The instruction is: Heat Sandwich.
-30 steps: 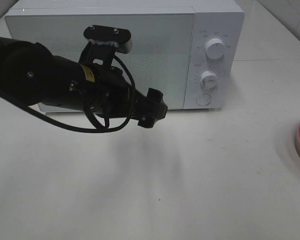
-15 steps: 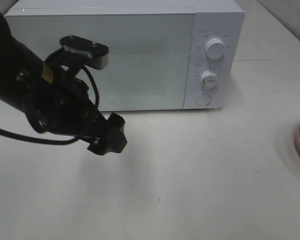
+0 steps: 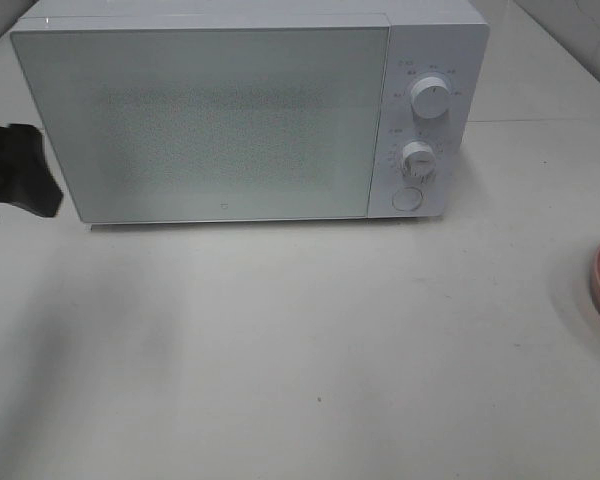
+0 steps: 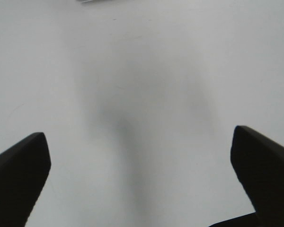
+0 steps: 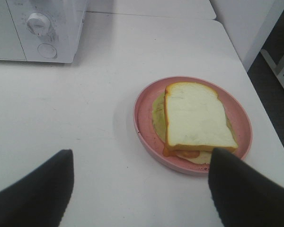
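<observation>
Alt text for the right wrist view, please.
A white-bread sandwich lies on a round pink plate on a white table, ahead of the open right gripper's dark fingers. A white microwave stands beyond.

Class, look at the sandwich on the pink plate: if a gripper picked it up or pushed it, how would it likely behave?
The sandwich is soft white bread, so it would probably squash and sag under a pinch. Its loose layers, with filling poking out below, might slide apart if pushed. It looks light, and it sits inside the raised rim of the pink plate, so moving the plate seems safer.
</observation>
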Action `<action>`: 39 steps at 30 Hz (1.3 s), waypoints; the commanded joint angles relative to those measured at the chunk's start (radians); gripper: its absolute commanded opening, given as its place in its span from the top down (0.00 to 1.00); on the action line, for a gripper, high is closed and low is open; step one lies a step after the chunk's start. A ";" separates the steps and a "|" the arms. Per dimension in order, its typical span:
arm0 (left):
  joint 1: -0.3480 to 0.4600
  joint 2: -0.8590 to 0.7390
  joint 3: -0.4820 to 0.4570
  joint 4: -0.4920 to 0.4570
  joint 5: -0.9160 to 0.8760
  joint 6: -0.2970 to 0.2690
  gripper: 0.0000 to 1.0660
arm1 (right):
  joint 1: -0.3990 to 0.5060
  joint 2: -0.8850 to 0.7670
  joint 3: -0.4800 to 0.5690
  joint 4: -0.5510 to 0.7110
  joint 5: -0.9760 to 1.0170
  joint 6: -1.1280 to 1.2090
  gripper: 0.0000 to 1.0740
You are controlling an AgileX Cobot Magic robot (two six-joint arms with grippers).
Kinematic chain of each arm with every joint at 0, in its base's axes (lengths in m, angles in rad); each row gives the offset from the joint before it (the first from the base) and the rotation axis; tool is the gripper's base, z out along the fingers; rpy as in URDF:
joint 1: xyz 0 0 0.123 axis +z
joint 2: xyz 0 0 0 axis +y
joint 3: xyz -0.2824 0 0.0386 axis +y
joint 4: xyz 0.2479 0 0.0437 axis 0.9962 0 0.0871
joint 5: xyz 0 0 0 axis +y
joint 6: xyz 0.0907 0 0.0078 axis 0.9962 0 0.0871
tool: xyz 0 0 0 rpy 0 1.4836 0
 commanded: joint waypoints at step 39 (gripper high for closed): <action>0.272 -1.004 0.437 0.011 0.267 0.001 0.07 | -0.004 -0.029 -0.003 -0.005 -0.006 0.008 0.30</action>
